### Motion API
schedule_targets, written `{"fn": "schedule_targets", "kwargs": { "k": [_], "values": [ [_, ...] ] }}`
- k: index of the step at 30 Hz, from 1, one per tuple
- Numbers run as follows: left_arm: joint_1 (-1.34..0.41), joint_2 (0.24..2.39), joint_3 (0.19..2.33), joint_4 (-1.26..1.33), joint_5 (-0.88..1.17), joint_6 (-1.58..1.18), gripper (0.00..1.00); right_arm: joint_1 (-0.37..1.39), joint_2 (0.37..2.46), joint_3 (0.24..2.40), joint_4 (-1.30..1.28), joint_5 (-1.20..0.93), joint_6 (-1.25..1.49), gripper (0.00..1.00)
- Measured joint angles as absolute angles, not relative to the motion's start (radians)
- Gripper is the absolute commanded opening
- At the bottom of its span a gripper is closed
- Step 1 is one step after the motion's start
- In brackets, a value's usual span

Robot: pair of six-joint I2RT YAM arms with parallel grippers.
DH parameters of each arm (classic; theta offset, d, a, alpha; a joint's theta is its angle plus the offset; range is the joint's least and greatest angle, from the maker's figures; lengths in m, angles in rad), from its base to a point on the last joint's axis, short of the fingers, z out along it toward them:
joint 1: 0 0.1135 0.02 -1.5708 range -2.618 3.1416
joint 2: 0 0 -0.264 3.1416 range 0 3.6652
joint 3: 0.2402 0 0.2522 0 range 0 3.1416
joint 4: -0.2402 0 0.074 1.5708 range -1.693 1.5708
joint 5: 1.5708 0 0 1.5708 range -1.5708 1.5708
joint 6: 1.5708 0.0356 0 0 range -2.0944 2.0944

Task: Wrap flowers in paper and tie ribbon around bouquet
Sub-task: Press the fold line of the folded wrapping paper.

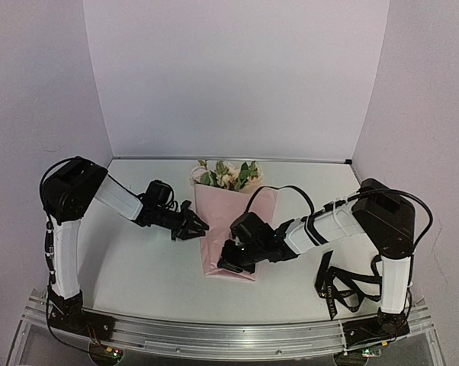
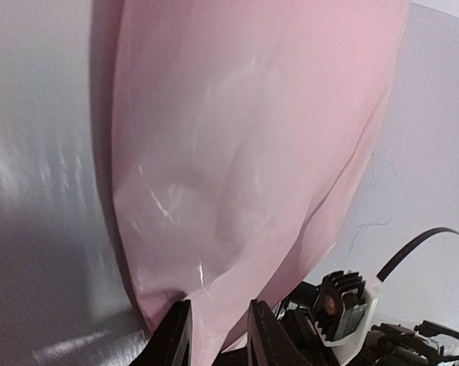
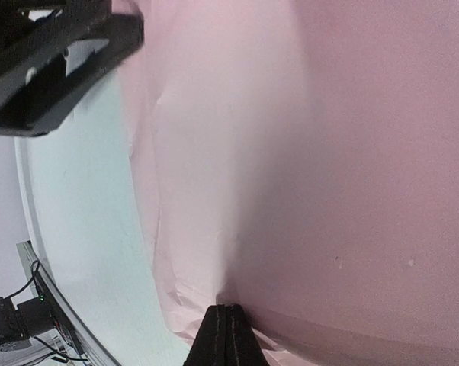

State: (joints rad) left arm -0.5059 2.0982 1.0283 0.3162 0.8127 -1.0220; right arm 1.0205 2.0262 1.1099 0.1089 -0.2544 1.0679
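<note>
Fingers of the left gripper [image 1: 191, 226] stand slightly apart at the left edge of the bouquet [image 1: 233, 217]; the right gripper [image 1: 231, 261] rests on its near end. Left wrist: narrow-gapped fingers [image 2: 176, 339] straddle the edge of the paper [image 2: 245, 152]. Right wrist: closed fingers [image 3: 218, 343] pinch a paper crease.

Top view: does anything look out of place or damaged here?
Nothing looks spilled or torn. Only the ribbon stands out: it lies in tangled loops by the right arm's base, apart from the bouquet.

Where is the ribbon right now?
In the top view the ribbon lies in loose loops on the table at the near right, beside the right arm's base and well clear of the bouquet in the middle.
</note>
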Motion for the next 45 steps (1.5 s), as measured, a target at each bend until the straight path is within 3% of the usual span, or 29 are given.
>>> {"fn": "schedule_targets", "kwargs": {
  "k": [30, 33, 36, 41, 45],
  "values": [
    [-0.253, 2.464, 1.744, 0.058, 0.73, -0.969, 0.34, 1.015, 2.024, 1.11, 0.106, -0.267, 1.055, 0.02],
    [-0.241, 2.463, 1.759, 0.043, 0.73, -0.951, 0.37, 1.01, 2.015, 1.121, 0.057, -0.271, 1.046, 0.14],
    [-0.235, 2.441, 1.748, 0.015, 0.726, -0.92, 0.42, 1.001, 1.992, 1.148, -0.035, -0.268, 1.023, 0.33],
    [-0.244, 2.246, 1.585, -0.042, 0.686, -0.865, 0.49, 0.979, 1.904, 1.218, -0.242, -0.207, 0.962, 0.61],
    [-0.279, 2.033, 1.441, -0.059, 0.646, -0.827, 0.51, 0.966, 1.774, 1.254, -0.369, -0.086, 0.928, 0.67]
  ]
}}
